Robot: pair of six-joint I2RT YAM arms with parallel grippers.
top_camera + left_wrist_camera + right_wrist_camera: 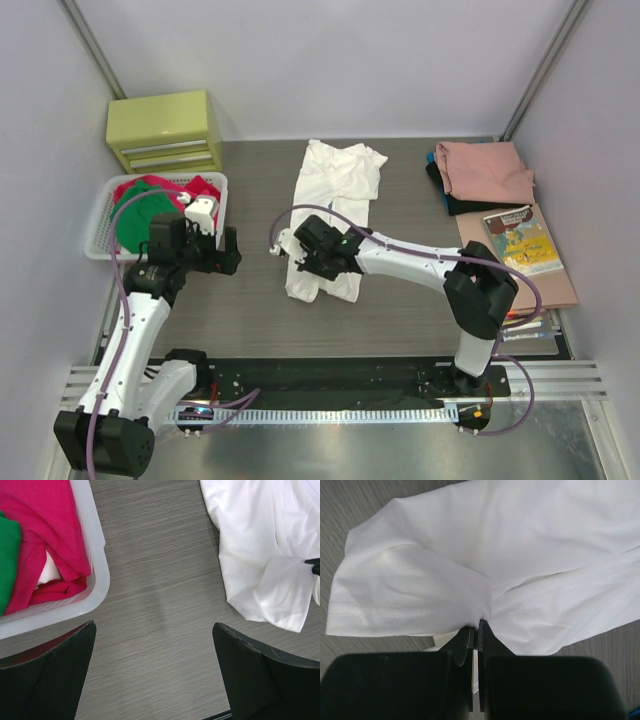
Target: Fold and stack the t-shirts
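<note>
- White t-shirt (338, 200): lies crumpled and drawn out lengthwise at the middle of the table (250, 310), running from 12 o'clock towards 6. From my right wrist view I see only plain white cloth with a stitched hem.
- Right gripper (476, 626): clenched on a pinch of the white t-shirt at its 6 o'clock end, with cloth bunched between the closed fingers.
- Left gripper (154, 629): released, with its fingers spread wide over bare table. It sits between the basket (98, 240) and the white t-shirt, and I see it touching neither.
- Basket: white slotted plastic, at 9 o'clock. It holds a red t-shirt (205, 187) and a green t-shirt (135, 220) heaped together.
- Salmon-pink t-shirt (487, 170): folded, at 2 o'clock, resting on a black t-shirt (445, 195).
- Book (523, 238): yellowish cover, at 3 o'clock, just beside that stack.
- Drawer unit (165, 130): yellow-green, at 10 o'clock, behind the basket.
</note>
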